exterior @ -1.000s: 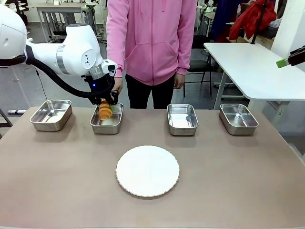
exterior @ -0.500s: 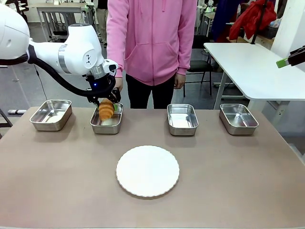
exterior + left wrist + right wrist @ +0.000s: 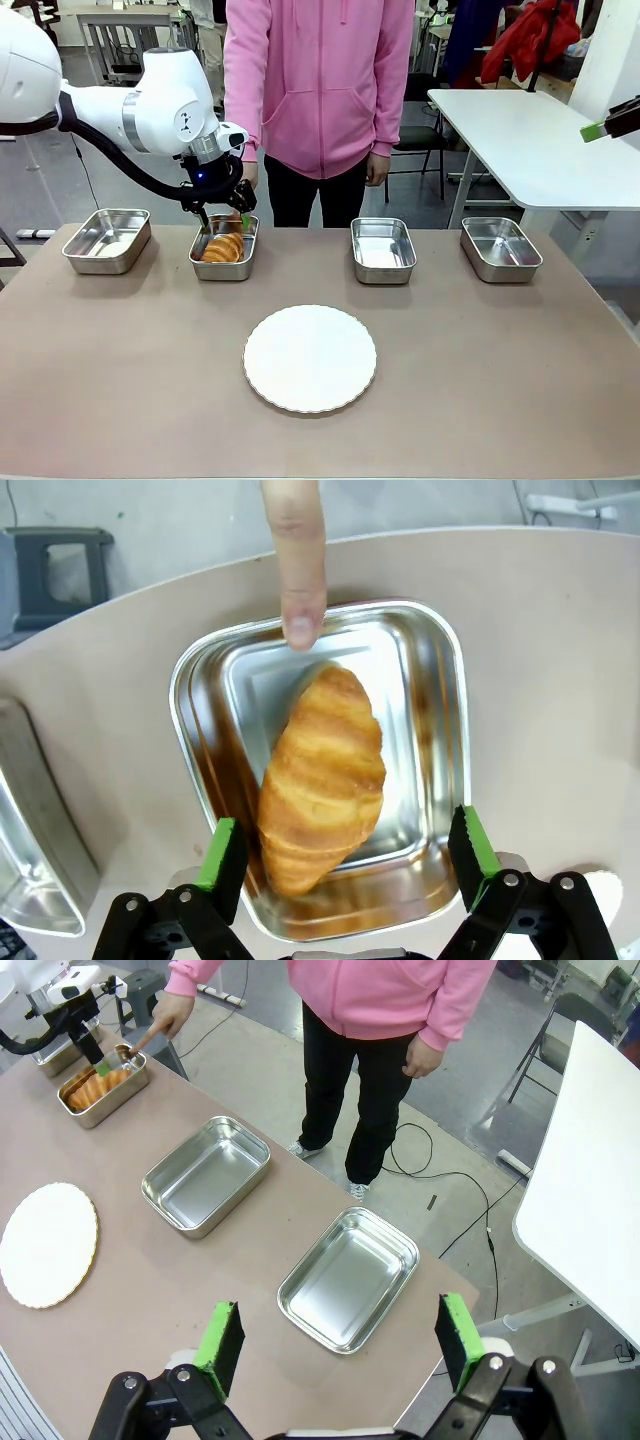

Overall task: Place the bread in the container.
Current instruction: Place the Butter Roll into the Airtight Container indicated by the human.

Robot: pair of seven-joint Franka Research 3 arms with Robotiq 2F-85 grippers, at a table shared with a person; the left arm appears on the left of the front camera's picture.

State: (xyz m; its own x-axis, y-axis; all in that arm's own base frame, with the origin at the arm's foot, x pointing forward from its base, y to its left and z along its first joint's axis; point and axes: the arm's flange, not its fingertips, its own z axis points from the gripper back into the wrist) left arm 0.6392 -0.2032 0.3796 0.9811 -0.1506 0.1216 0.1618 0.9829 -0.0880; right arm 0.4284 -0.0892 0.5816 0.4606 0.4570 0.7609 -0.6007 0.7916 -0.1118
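Left wrist view looks straight down between the left gripper (image 3: 343,858)'s two green-padded fingers, which stand spread wide with nothing between them, and beneath them the bread (image 3: 320,775) lies flat inside the container (image 3: 435,660), slanted from corner to corner so that its tapered ends fit within the pan's walls. Neither pad touches the crust; there is clear space on both sides, which reads as a release already made rather than a grip. A person's finger (image 3: 298,560) reaches in from the far side and rests its tip at the pan's far rim, most likely to mark this pan as the intended one among the four alike. In the front view the left gripper (image 3: 222,216) hangs just above that same pan, second from the robot's left in the row along the far edge of the table (image 3: 500,380), and the golden croissant shows inside it. The round white plate (image 3: 310,358) sits bare near the middle of the table, well apart from the pans, so I judge it the place the bread came from, though nothing here proves that. The right gripper (image 3: 338,1340) is held high and well off to the side, its fingers likewise spread wide and empty, looking down over the two pans at the robot's right; it appears parked out of the way. With the bread resting on the pan's floor, the placing looks complete, and what remains is probably only for the left arm to lift clear without brushing the finger.
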